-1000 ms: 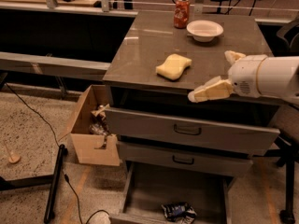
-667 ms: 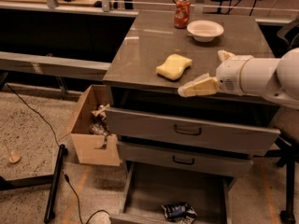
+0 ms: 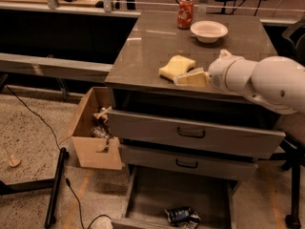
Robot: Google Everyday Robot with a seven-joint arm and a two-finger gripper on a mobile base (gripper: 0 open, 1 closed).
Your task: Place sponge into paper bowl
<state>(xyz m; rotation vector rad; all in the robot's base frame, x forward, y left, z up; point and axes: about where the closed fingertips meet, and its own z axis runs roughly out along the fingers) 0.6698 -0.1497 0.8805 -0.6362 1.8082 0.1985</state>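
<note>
In the camera view, a pale yellow soft foam sponge point(image 3: 177, 67) is lying flat near the front edge of the grey-brown desk point(image 3: 143, 51), well short of the small white round paper bowl point(image 3: 208, 31), which is sitting empty toward the back, just beside a red soda can point(image 3: 185, 13). The white robot arm point(image 3: 267, 80) is reaching in from the right, and its pincer point(image 3: 199, 67) is hovering low at the sponge's right side. Its two fingers are standing apart, one pale pad touching or almost touching the sponge's edge, gripping nothing. On the floor to the left a brown cardboard box point(image 3: 90, 132) is standing open; the bottom drawer point(image 3: 143, 194) is hanging open with a crumpled dark wrapper point(image 3: 183, 216) inside.
</note>
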